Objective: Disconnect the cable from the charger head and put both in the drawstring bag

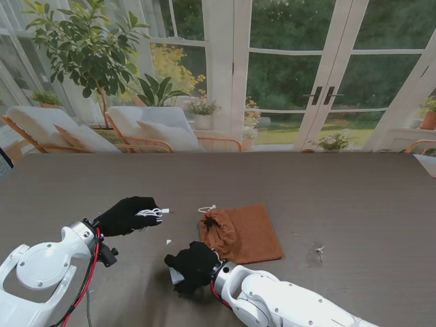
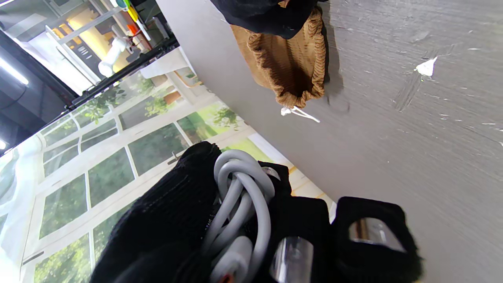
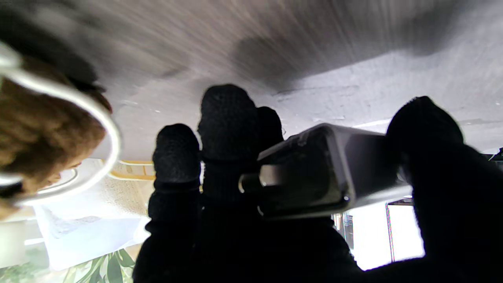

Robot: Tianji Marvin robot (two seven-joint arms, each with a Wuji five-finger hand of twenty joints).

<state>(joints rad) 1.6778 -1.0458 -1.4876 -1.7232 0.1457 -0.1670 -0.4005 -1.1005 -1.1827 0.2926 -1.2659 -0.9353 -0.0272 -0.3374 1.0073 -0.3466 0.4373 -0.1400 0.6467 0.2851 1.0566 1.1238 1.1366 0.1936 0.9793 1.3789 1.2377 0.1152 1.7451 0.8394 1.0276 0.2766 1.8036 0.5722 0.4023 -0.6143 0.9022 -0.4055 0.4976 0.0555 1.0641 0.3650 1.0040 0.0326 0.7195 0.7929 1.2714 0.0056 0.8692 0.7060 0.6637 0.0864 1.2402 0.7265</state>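
- Nearest to me, the right hand (image 1: 192, 266) in its black glove has its fingers (image 3: 229, 118) and thumb closed around the charger head (image 3: 326, 169); a pale corner of the block shows at the hand's left side in the stand view (image 1: 176, 276), and the right wrist view shows its smooth grey casing with metal prongs poking out.
- No cable is plugged into the charger head; the two are well apart.
- Just beyond that hand lies the brown drawstring bag (image 1: 244, 233), flat on the table (image 1: 354, 197), its gathered mouth (image 2: 292, 67) open toward the left, with a white cord (image 1: 206, 208) trailing from the rim.
- To the left of the bag, the left hand (image 1: 127, 215) grips the coiled white cable (image 2: 243, 196), fingers closed around the loops, one end sticking out toward the bag's mouth.
- A small white scrap (image 1: 168, 242) sits between the two hands.
- Farther out and to the right, the grey table runs bare to its far edge, leaving wide room.
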